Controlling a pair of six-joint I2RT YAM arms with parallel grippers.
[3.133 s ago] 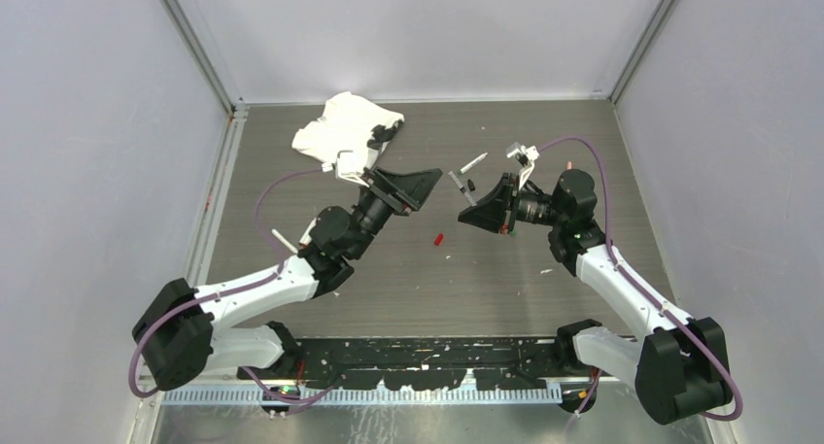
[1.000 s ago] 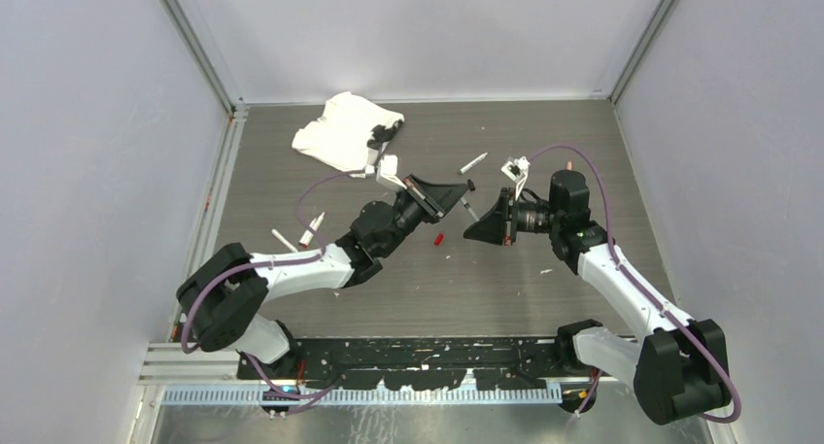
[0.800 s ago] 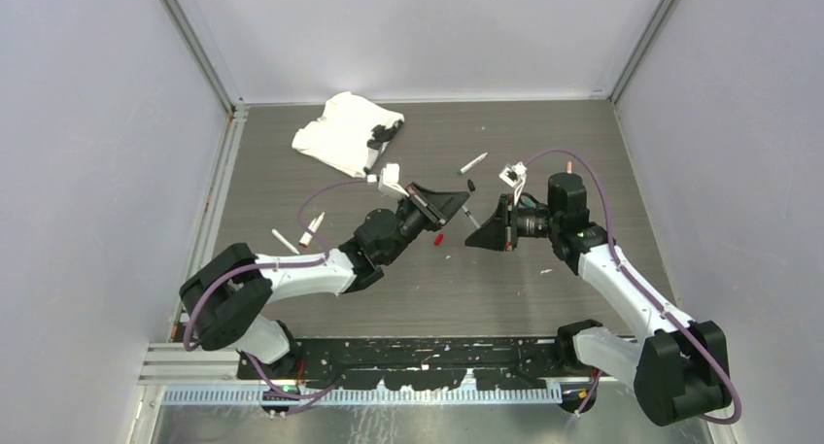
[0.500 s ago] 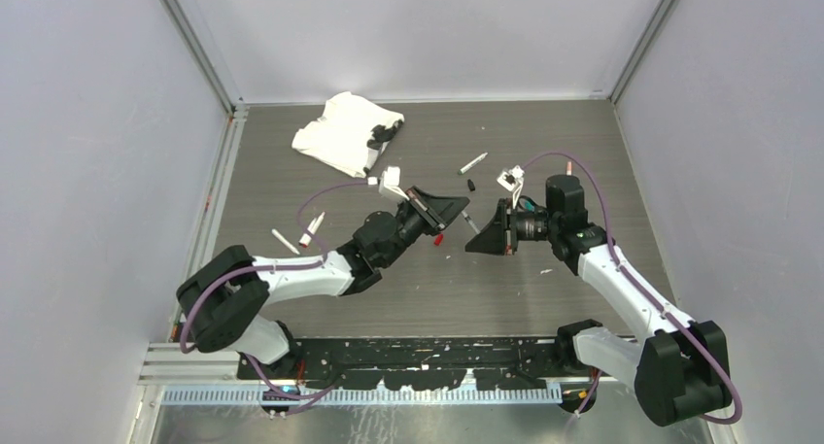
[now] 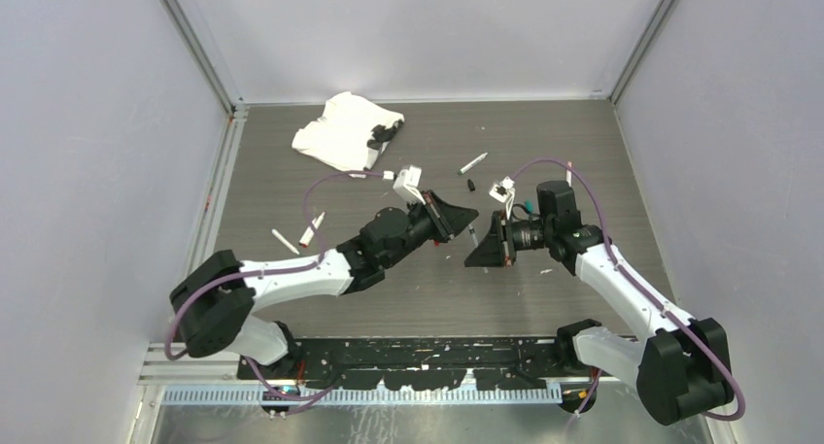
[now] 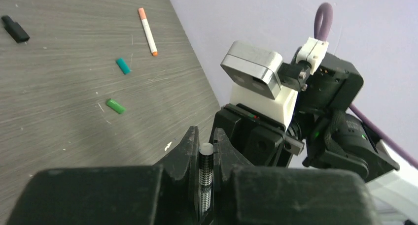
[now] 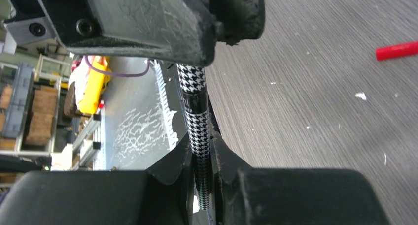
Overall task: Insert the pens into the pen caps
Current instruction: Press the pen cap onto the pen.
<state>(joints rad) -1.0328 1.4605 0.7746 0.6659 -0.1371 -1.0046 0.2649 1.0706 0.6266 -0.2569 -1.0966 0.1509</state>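
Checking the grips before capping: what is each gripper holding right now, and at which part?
Both pinch one houndstooth pen: the left gripper just below its white end, the right gripper further along the barrel.

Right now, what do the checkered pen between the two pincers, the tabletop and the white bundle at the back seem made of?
The pen: probably smooth plastic, with a printed black-and-white houndstooth pattern and a plain black band. The tabletop: matte grey with fine grain streaks, likely laminate imitating wood. The white bundle: soft cloth, going by its folds and crumpled outline.
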